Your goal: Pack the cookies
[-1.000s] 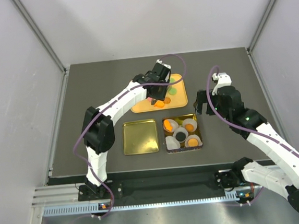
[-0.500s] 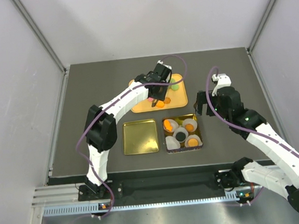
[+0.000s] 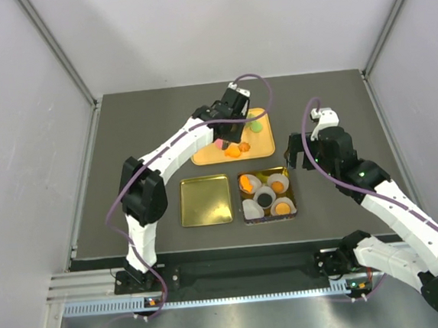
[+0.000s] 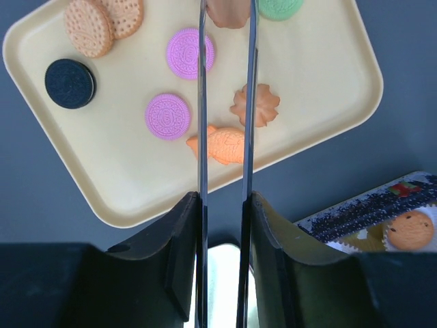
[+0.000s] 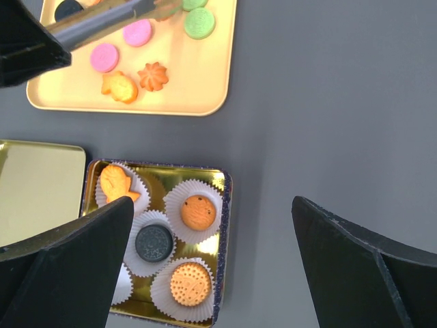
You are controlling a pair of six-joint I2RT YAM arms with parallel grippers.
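over the pale yellow tray (image 4: 321, 102) at the far middle of the table (image 3: 124, 126), the left arm (image 3: 175, 147) is reaching out. the left jaws are standing narrowed to a slim gap, their two long thin blades pressing on either side of a tan cookie (image 4: 229, 12) at the tips. whether that cookie is lifted off the tray i cannot tell.

the other loose cookies (image 4: 168, 116) are lying flat on the same tray:
- two pink discs
- a black one (image 4: 69, 83)
- two tan rounds (image 4: 89, 27) overlapping near a corner
- a green one (image 4: 281, 7) just beside the gripped cookie
- an orange flower shape (image 4: 255, 105)
- an orange fish shape (image 4: 222, 145) lying partly under the blades

nearer the arms, the gold tin (image 5: 224, 260) is sitting on the table, holding white paper cups (image 5: 172, 205). in the right wrist view four cups are showing a cookie each, three orange and one black (image 5: 154, 240). a flat gold lid (image 3: 205, 200) is lying just beside the tin on its left.

the right arm (image 3: 395, 204) is hovering by the tin's far right corner, and the right jaws are gaping wide with nothing between them.
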